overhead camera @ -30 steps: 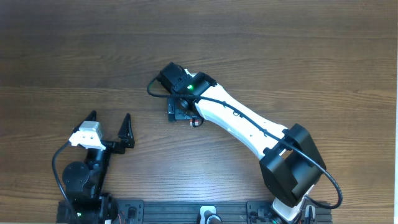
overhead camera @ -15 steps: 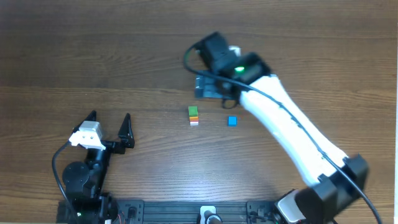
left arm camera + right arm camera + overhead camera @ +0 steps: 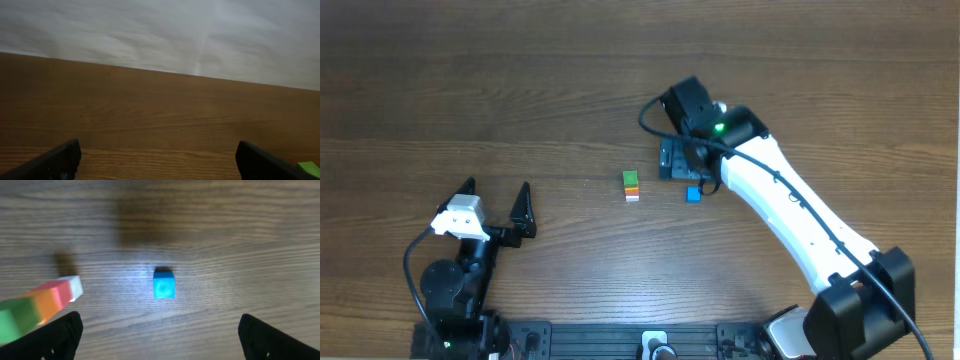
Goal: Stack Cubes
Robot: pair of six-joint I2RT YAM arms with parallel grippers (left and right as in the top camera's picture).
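A small stack of cubes (image 3: 632, 186), green on top, then orange, pink and white, stands near the middle of the wooden table; the right wrist view shows this stack (image 3: 42, 305) leaning out to one side. A lone blue cube (image 3: 693, 194) (image 3: 163, 284) lies just to its right. My right gripper (image 3: 682, 165) (image 3: 159, 345) hovers open above the blue cube, which sits centred between the fingers and well below them. My left gripper (image 3: 498, 192) (image 3: 157, 162) rests open near the table's front left, holding nothing, and a green corner of the stack (image 3: 311, 168) shows in its view.
The wooden table (image 3: 470, 90) stretches bare all around the cubes. A pale wall (image 3: 160, 35) rises behind the table's far edge in the left wrist view. The right arm (image 3: 790, 225) crosses the table's right half.
The right gripper lifted off the stack, swung right and away, then came back down over the blue cube. The stack and blue cube came into sight. The left arm stayed still.
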